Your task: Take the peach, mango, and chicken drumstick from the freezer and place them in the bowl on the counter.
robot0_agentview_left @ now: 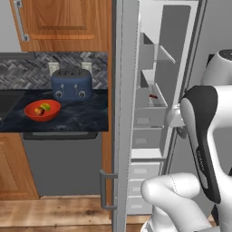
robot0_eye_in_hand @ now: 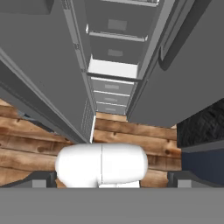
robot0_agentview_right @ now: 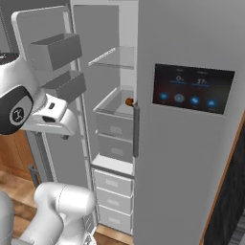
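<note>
The tall narrow grey freezer [robot0_agentview_left: 149, 113] stood with its long door [robot0_agentview_left: 123, 136] swung wide, white interior, clear shelves and grey drawers exposed. On the lower clear shelf, just above the grey drawers, lay the small reddish-brown chicken drumstick [robot0_agentview_left: 154, 96], seen only as a sliver in the left base view, its long axis running roughly sideways along the shelf; in the right base view its rounded brown end [robot0_agentview_right: 129, 101] peeked just behind the handle of the wider grey door with the screen [robot0_agentview_right: 191, 124], which end pointed where too small to tell. The shallow red-orange bowl [robot0_agentview_left: 31, 116] sat on the dark marbled stone counter [robot0_agentview_left: 77, 115], just in front of the blue toaster [robot0_agentview_left: 71, 84], with the round orange-yellow peach [robot0_agentview_left: 39, 110] and the oval green-yellow mango [robot0_agentview_left: 45, 107] inside it, touching each other. The white arm was raised in front of the open freezer, elbow folded, hand [robot0_agentview_right: 50, 115] beside the door bins, camera looking down at the lower drawers and the wooden floor [robot0_eye_in_hand: 26, 148]. Fingers spread fully apart, gripping nothing.
</note>
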